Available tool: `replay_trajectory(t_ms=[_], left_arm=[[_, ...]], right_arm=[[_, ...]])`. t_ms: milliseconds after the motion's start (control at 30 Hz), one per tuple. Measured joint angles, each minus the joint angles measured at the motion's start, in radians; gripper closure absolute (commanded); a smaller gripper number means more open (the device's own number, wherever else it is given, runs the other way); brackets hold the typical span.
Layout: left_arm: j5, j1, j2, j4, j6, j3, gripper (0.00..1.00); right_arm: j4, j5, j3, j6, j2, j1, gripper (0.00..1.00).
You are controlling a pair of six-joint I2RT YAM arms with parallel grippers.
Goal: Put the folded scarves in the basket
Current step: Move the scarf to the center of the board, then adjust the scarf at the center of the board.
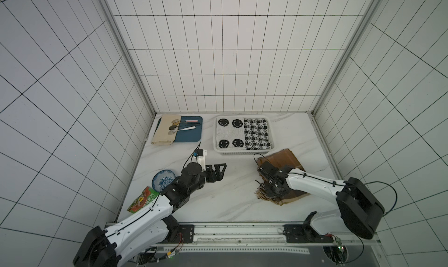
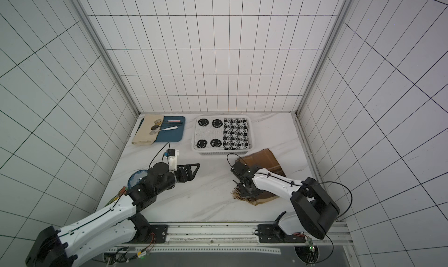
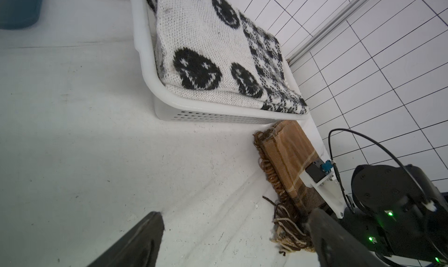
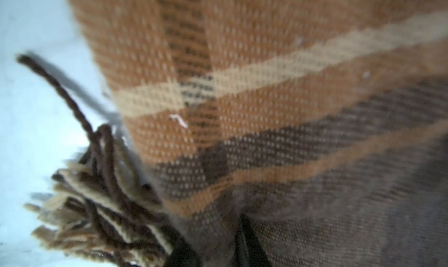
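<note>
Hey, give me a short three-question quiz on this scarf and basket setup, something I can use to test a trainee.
1. True or false: the white basket is empty.
2. Fill in: the left gripper has its fingers ___.
3. Which one is closed on the brown scarf? A) left gripper B) right gripper

Key
1. False: a black-and-white knit scarf lies in it.
2. Open, holding nothing.
3. B
</note>
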Motion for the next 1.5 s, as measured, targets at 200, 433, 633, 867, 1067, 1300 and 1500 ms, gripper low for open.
replay_trajectory(t_ms=[200, 433, 633, 867, 1067, 1300, 1500], left_arm=[[0.005, 0.000, 0.016, 0.003, 0.000, 0.000, 0.03], [0.061, 0.000, 0.085, 0.053, 0.016, 0.000, 0.03], [0.111, 0.000, 0.098, 0.088, 0.045, -0.005, 0.03], [0.178, -0.027, 0.172, 0.172, 0.079, -0.015, 0.04], [0.151, -0.101, 0.294, 0.179, 0.131, 0.014, 0.05], [0.101, -0.165, 0.491, 0.208, 0.200, 0.105, 0.05], [0.032, -0.171, 0.679, 0.205, 0.249, 0.207, 0.07]], right_arm=[[0.015, 0.047, 0.007, 0.041, 0.040, 0.243, 0.72], [0.018, 0.083, 0.117, 0.071, 0.150, 0.447, 0.61], [0.058, 0.128, 0.058, 0.115, 0.045, 0.484, 0.41], [0.068, 0.213, -0.079, 0.184, -0.296, 0.480, 0.32], [0.053, 0.274, -0.158, 0.229, -0.530, 0.395, 0.32], [0.086, 0.257, -0.200, 0.194, -0.531, 0.216, 0.32], [0.178, 0.200, -0.257, 0.138, -0.464, 0.127, 0.32]])
